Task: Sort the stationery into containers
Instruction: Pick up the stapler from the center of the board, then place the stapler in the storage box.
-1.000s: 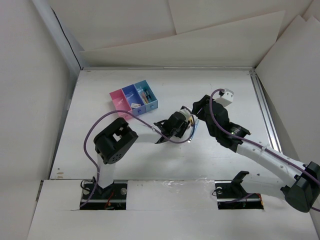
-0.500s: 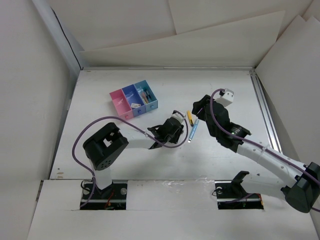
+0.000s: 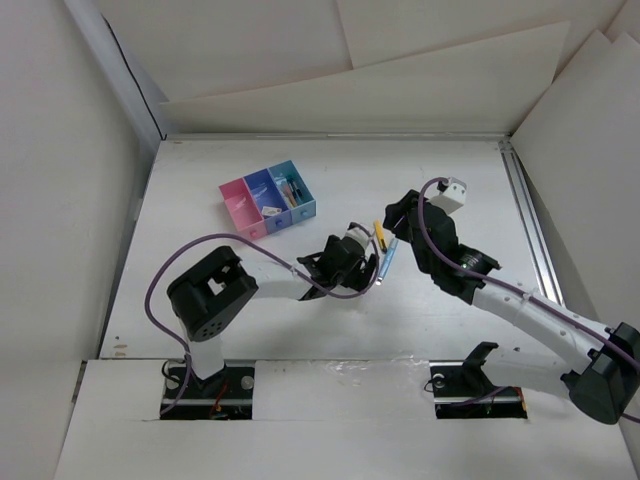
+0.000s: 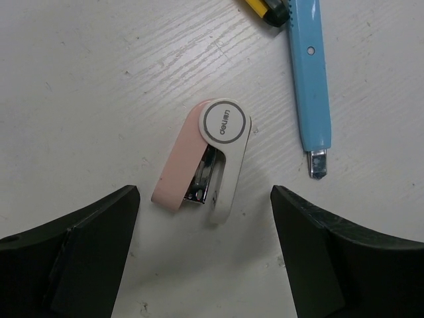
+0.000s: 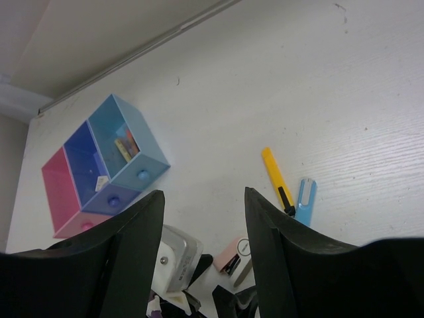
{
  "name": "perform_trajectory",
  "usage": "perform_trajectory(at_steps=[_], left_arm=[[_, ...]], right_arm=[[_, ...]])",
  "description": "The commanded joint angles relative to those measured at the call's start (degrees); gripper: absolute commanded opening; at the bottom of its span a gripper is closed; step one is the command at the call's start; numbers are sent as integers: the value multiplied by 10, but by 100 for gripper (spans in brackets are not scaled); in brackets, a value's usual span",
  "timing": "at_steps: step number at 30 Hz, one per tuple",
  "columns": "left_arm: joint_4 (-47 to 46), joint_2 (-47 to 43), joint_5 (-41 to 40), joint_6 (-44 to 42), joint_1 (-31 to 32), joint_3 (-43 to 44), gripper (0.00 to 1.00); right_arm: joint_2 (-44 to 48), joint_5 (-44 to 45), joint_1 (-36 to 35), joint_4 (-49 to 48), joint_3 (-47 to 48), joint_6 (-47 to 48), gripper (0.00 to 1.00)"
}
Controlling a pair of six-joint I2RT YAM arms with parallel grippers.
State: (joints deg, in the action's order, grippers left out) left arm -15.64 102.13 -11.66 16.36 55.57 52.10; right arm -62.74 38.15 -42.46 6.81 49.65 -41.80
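A small pink and white stapler [image 4: 205,162] lies on the table between the open fingers of my left gripper [image 4: 204,199], which hovers just above it and is empty. A blue cutter [image 4: 310,79] and a yellow cutter [image 4: 265,8] lie just beyond it; they also show in the top view, blue [image 3: 388,258] and yellow [image 3: 379,234]. My right gripper [image 5: 204,205] is open and empty, above and behind the cutters. The joined trays, pink [image 5: 63,192], dark blue [image 5: 93,165] and light blue [image 5: 126,142], stand at the far left with small items inside.
The trays [image 3: 268,200] stand left of centre at the back. A metal rail [image 3: 530,230] runs along the table's right side, white walls close the back and left. The left arm's purple cable [image 3: 200,250] loops over the table.
My left arm has moved a little and opened its gripper over the stapler, clear of the two cutters. In the last half second it barely shifted. The right arm has hardly moved.
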Motion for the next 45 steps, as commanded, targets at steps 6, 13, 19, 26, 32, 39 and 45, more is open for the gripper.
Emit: perform_trajectory(at_steps=[6, 13, 19, 26, 32, 39, 45], left_arm=[[42, 45, -30, -49, 0, 52, 79], [42, 58, -34, -55, 0, 64, 52], [20, 8, -39, -28, 0, 16, 17], [32, -75, -115, 44, -18, 5, 14], [51, -131, -130, 160, -126, 23, 15], [19, -168, -86, 232, -301, 31, 23], [48, -88, -129, 213, -327, 114, 31]], right_arm=[[0, 3, -5, -25, -5, 3, 57], [5, -2, -5, -25, -5, 3, 57], [17, 3, -5, -25, -5, 3, 57], [56, 21, -5, -31, -28, -8, 55], [49, 16, -5, -37, -28, -3, 55], [32, -3, -5, -37, -17, 2, 55], [27, -8, -5, -37, -17, 2, 55]])
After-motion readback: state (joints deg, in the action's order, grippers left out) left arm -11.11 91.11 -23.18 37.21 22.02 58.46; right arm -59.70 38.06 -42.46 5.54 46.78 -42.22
